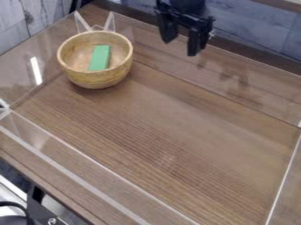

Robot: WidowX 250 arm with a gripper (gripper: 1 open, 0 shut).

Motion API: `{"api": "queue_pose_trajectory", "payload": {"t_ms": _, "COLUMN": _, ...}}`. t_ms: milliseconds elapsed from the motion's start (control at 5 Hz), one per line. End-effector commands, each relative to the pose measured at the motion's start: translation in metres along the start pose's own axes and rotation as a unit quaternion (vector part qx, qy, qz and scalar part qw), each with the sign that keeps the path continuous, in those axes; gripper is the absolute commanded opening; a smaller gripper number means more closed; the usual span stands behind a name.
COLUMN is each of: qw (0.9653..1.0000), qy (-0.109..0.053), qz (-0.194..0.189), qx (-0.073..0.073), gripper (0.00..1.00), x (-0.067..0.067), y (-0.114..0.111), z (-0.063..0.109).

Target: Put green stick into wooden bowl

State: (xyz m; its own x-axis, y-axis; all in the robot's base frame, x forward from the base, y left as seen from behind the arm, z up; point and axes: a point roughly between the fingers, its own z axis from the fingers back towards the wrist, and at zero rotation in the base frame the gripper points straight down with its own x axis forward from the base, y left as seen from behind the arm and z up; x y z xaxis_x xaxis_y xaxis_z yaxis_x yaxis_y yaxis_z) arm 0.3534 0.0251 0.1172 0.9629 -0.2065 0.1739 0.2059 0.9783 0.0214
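A wood-grain table [177, 132] with clear low walls carries the wooden bowl [95, 77] near its far-left corner.

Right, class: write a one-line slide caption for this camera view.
Green stick lies inside the wooden bowl; the open gripper hangs empty to its right above the table.

The green stick [100, 58] is a bright, plain green. It lies in the wooden bowl [97, 79], whose outside is light tan and whose inside is paler, near the far left corner of the surface [177, 132]. The surface is brown with a darker streaked wood grain. The tool [185, 39] at the far edge is black. Clear, glossy walls [35, 132] line the edges, with pale reflections.
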Motion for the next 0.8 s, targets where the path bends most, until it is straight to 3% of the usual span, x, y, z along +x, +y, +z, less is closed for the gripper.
{"api": "queue_pose_trajectory", "payload": {"t_ms": 0, "qw": 0.999, "qy": -0.041, "qz": 0.003, "qx": 0.018, "gripper": 1.0, "x": 0.01, "y": 0.025, "z": 0.019}}
{"api": "queue_pose_trajectory", "payload": {"t_ms": 200, "qw": 0.9989, "qy": -0.038, "qz": 0.02, "qx": 0.016, "gripper": 1.0, "x": 0.007, "y": 0.014, "z": 0.028}}
{"api": "queue_pose_trajectory", "payload": {"t_ms": 400, "qw": 0.9991, "qy": -0.037, "qz": 0.015, "qx": 0.013, "gripper": 1.0, "x": 0.011, "y": 0.003, "z": 0.031}}
{"api": "queue_pose_trajectory", "payload": {"t_ms": 600, "qw": 0.999, "qy": -0.04, "qz": -0.016, "qx": 0.007, "gripper": 1.0, "x": 0.01, "y": 0.003, "z": 0.031}}
